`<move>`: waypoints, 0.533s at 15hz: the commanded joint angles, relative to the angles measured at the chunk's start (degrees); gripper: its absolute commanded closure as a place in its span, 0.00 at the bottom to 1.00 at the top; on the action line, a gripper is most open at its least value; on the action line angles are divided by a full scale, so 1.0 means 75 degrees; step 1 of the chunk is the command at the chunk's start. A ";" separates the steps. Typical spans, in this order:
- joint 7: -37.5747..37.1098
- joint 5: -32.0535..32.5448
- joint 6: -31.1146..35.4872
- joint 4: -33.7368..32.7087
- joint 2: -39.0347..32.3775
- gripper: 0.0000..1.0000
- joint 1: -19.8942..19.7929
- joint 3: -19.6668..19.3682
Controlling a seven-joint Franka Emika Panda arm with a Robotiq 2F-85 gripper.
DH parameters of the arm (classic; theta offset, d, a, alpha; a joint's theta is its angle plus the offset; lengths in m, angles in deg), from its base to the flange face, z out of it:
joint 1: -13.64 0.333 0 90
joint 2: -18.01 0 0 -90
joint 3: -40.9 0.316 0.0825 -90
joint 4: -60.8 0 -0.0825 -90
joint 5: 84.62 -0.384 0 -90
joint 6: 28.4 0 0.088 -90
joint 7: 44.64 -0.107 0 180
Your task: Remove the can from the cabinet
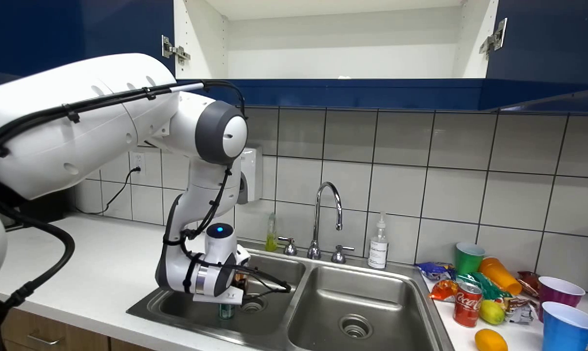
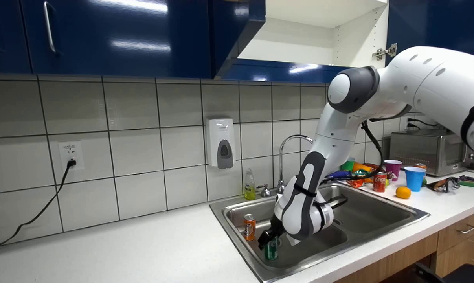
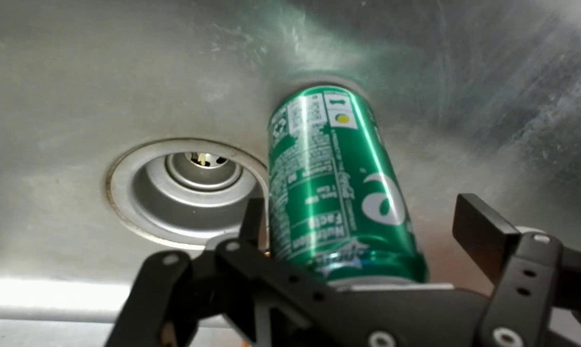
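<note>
Your black two-finger gripper (image 3: pixel 360 207) has its fingers apart: in the wrist view, the upper part of the green metal can with white lettering (image 3: pixel 338 188) shows between them, one finger just beside it — contact you can't tell — and the opposite one clear. The can stands upright in the stainless-steel double sink (image 1: pixel 372 287), near the round metal drain (image 3: pixel 189 193), so it is outside the navy-blue cabinet with white interior (image 1: pixel 333 92). Going by the task, removal looks complete and you are probably at the release, with only withdrawal left — though a grasp about to begin would look the same. Withdrawing calls for a straight lift, since that close finger could tip the can. If you mean to grasp, centre the gripper first. Either way, mind the orange cylindrical metal can (image 2: pixel 249 227) near the gripper.
</note>
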 commanded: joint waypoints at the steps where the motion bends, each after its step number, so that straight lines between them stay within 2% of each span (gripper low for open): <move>1: -0.0088 -0.0054 0.0004 0.0485 0.0453 0.00 0.0037 -0.0006; 8: -0.0250 -0.0208 0.0004 0.0939 0.0900 0.00 -0.0016 -0.0023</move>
